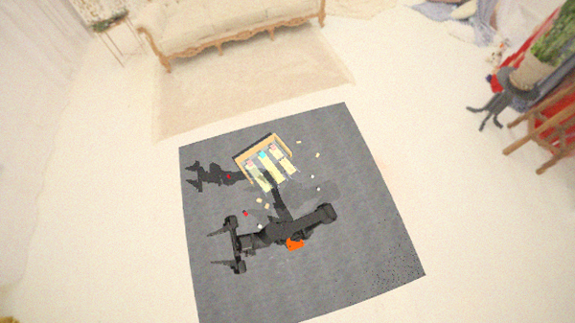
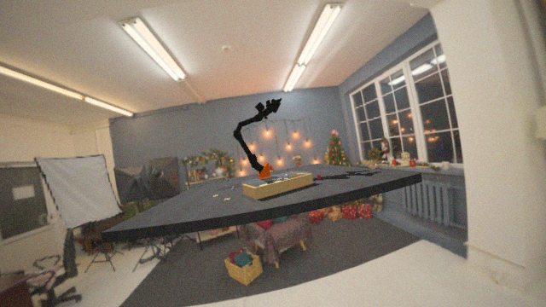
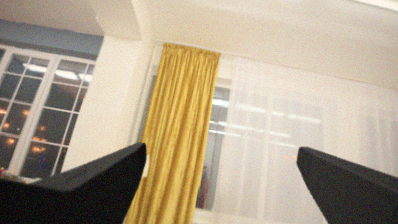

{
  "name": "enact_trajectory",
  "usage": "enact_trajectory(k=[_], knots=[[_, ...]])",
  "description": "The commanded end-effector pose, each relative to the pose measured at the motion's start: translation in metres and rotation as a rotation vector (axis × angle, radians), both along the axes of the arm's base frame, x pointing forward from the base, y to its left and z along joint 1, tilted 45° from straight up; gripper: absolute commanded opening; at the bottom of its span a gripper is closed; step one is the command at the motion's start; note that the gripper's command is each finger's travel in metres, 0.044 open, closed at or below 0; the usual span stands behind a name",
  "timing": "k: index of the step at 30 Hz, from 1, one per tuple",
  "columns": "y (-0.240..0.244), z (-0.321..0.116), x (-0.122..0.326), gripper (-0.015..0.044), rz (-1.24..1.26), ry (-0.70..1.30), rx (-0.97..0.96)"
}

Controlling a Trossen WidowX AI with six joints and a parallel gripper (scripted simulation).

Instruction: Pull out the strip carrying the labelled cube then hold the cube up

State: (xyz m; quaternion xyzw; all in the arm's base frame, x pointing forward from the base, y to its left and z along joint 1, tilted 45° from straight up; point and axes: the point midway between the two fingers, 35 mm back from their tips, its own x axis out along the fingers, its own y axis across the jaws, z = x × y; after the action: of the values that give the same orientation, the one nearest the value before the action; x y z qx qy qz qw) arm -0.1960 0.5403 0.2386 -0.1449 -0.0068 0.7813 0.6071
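A shallow yellow-walled tray (image 1: 254, 147) (image 2: 279, 188) stands on the dark table. In it lie three pale strips side by side: a left strip (image 1: 260, 180), a middle strip (image 1: 273, 171) and a right strip (image 1: 288, 166). The right one shows a gap partway along. A cyan cube (image 1: 262, 155) sits at the far end of the middle strip. A pink cube (image 1: 249, 163) is at the far end of the left strip and another pink cube (image 1: 273, 147) at the right strip's. No label is readable. My gripper (image 1: 210, 249) (image 2: 280, 102) (image 3: 222, 153) is open and empty, high above the table, away from the tray.
The dark table (image 1: 367, 235) (image 2: 171, 213) also bears small tan pieces (image 1: 259, 200) beside the tray, white bits (image 1: 312, 176), and a small red object (image 1: 245, 213) (image 2: 318, 177). The orange arm base (image 1: 294, 244) (image 2: 264, 171) stands near the tray's open side.
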Motion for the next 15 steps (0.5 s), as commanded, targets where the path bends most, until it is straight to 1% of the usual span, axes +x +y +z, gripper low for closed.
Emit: enact_trajectory(k=[1, 3, 8, 15], knots=[[0.0, -0.001, 0.003, 0.04, -0.007, -0.001, -0.002], [0.002, -0.005, 0.026, 0.04, -0.066, -0.012, -0.018], [-0.004, -0.024, 0.112, 0.04, -0.29, -0.052, -0.078], [-0.038, -0.049, 0.228, 0.04, -0.605, -0.114, -0.17]])
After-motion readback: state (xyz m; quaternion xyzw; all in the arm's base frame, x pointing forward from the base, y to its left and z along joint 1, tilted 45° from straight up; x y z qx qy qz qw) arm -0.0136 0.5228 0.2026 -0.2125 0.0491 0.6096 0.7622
